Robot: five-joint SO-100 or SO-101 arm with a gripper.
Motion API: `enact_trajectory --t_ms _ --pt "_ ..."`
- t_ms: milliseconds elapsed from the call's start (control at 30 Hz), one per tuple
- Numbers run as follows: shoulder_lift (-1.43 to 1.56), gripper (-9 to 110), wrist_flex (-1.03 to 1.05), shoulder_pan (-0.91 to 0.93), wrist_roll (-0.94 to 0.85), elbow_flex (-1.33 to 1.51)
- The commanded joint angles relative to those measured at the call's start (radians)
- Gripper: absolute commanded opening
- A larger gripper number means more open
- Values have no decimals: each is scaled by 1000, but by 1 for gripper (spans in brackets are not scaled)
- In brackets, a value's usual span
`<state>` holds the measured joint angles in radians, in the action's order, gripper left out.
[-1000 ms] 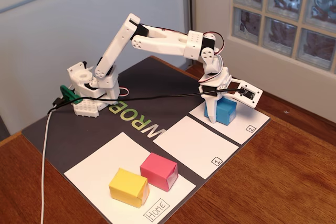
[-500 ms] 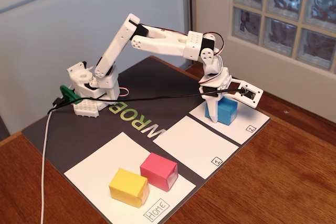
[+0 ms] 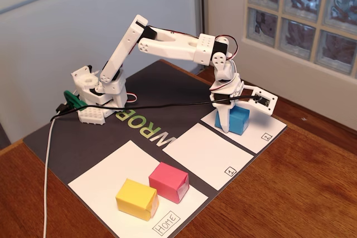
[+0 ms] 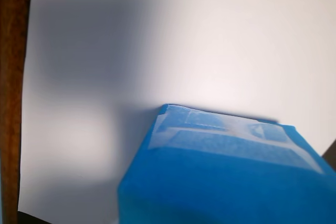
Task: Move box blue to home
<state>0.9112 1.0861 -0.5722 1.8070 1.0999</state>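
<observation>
Blue box [image 3: 240, 120] sits on the small white sheet marked "2" [image 3: 262, 136], at the far end of the dark mat [image 3: 167, 90] from the Home sheet [image 3: 111, 179], as the white SO-100-type arm [image 3: 167, 43] reaches over it in the fixed view. End effector [image 3: 227, 116] is lowered against the box's near-left side, one white finger [image 3: 223, 118] running down that face to the sheet; whether the jaws are apart or clamped on the box cannot be told from either view. Wrist camera shows the box [image 4: 220, 177] close up at lower right, a strip of clear tape across its wrapped end, resting on white paper, with the wooden surface [image 4: 11, 93] a brown band along the left edge. Between sheet "2" and the Home sheet lies a sheet marked "1" [image 3: 206, 154], bare. On the Home sheet, a yellow box [image 3: 136, 199] and a pink box [image 3: 169, 182] stand just beside each other, near the handwritten "Home" label [image 3: 166, 226]. A black cable [image 3: 150, 107] stretches from the arm's base toward the end effector, and a white cable [image 3: 47, 176] trails off the mat across the wooden surface [image 3: 301, 188].
</observation>
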Motion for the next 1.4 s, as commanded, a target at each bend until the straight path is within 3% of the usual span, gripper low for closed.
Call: enact_trajectory --t_ms 0,600,1367 --pt "109 0 14 18 -9 -8" --pt "368 0 285 87 -49 -40" --pt "732 0 617 390 -193 -37"
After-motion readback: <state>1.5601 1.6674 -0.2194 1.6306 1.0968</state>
